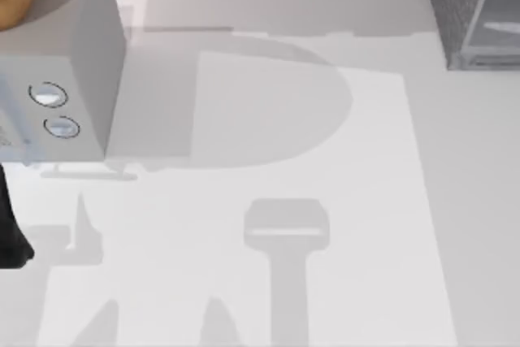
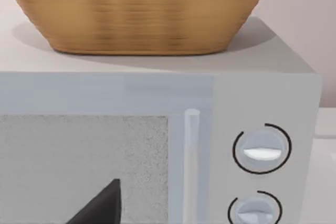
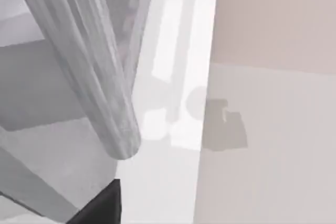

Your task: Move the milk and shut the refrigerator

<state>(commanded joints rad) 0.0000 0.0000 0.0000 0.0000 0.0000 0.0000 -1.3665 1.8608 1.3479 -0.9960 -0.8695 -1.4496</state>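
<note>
Grey speckled refrigerator sits at the table's far right, its glassy door seen close by the right wrist camera. Finger state cannot be told for either gripper. Pressure is best applied flat and steadily against the door.

Pale grey refrigerator door handle close up, dark fingers beside.

Left arm: matte black; black wedge pincer tips in both wrist views

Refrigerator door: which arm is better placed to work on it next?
Right. Its wrist view looks close along the refrigerator door, at the table's right rear. The left gripper faces the knobbed box at the left.
</note>
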